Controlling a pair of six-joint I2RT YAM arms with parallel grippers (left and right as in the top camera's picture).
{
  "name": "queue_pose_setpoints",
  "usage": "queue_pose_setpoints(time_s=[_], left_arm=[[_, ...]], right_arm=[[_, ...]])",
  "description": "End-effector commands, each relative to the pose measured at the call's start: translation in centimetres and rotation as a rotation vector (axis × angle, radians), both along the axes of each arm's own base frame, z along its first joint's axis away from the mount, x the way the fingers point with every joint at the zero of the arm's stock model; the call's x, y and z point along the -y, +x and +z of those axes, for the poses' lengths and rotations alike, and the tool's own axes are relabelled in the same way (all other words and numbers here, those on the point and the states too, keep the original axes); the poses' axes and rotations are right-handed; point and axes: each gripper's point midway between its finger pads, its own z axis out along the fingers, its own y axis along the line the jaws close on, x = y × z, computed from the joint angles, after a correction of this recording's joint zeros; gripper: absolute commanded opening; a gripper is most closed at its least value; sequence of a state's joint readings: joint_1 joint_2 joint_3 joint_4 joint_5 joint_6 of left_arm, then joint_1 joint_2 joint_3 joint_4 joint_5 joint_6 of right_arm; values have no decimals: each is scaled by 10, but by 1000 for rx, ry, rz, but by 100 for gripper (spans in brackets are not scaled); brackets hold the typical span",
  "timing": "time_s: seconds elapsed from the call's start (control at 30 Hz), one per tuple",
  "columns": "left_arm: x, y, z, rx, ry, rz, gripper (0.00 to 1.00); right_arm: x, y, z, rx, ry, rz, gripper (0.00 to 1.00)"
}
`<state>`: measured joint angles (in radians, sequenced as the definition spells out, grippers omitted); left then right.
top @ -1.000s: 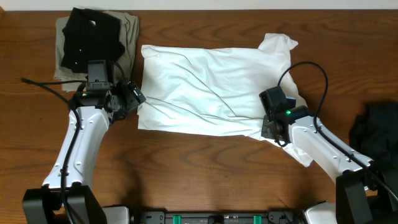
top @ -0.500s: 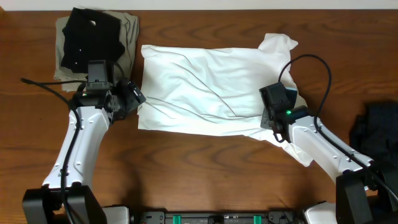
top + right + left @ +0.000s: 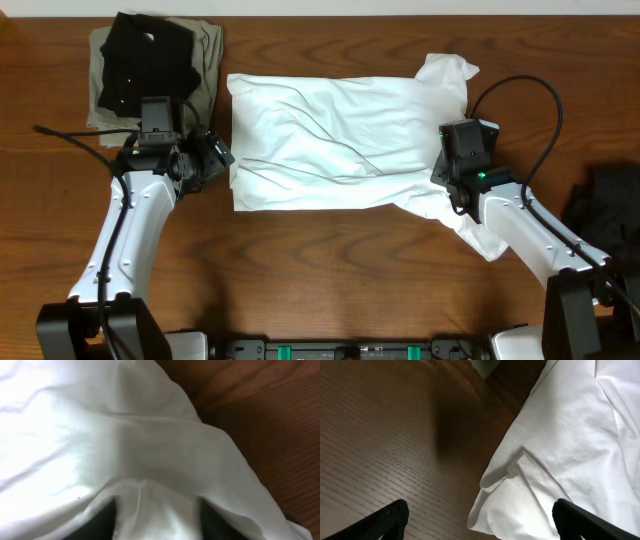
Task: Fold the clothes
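White T-shirt [image 3: 340, 140] lies wrinkled across the middle of the wooden table [image 3: 320, 260] in the overhead view. It forms a rough rectangle, with one sleeve sticking out at its far right corner. A folded black shirt [image 3: 145, 60] sits on a folded khaki-olive garment [image 3: 205, 60] at the far left corner, apart from the T-shirt. A dark garment [image 3: 605, 215] is cut off by the right edge. The left gripper [image 3: 215, 155] sits just beside the shirt's left edge. The right gripper [image 3: 450, 175] is at the shirt's right end, and a flap of cloth trails out beneath its arm. Its fingers are hidden from above by the wrist body.

Left wrist view: the left gripper [image 3: 482, 520] is spread wide, its fingertips [image 3: 390, 517] showing only at the bottom corners of the frame. The near-left corner of the T-shirt [image 3: 570, 435] lies between them, over bare table [image 3: 380, 435]. A grey-green corner [image 3: 487, 365] is cut off at the top edge, too little of it to identify with certainty.

Right wrist view: the T-shirt [image 3: 100, 425] fills nearly the whole frame, with table [image 3: 260, 410] only at the upper right. The right gripper [image 3: 157, 520] has its fingers [image 3: 102, 522] standing apart. They are dark and uncovered, and a fold of cloth lies beneath them.
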<state>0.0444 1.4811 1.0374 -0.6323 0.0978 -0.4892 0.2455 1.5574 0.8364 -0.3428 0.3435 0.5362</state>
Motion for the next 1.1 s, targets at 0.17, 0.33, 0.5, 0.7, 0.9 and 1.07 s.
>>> queue_pose_setpoints(time_s=[0.17, 0.33, 0.5, 0.7, 0.9, 1.07], left_arm=[[0, -7, -5, -27, 42, -95, 94], [24, -14, -4, -36, -55, -234, 94], [46, -36, -8, -108, -127, -325, 94], [72, -50, -10, -150, -126, -430, 93], [101, -46, -13, -126, -123, -523, 43], [107, -37, -28, -141, -132, -512, 12]], right_arm=[[20, -11, 5, -109, -87, 20, 99], [10, -20, 32, -198, 50, 18, 99], [-12, -46, 49, -330, 186, 68, 99], [-24, -81, 32, -475, 259, 118, 86], [-31, -99, 2, -518, 308, 126, 24], [-36, -98, -14, -490, 345, 119, 9]])
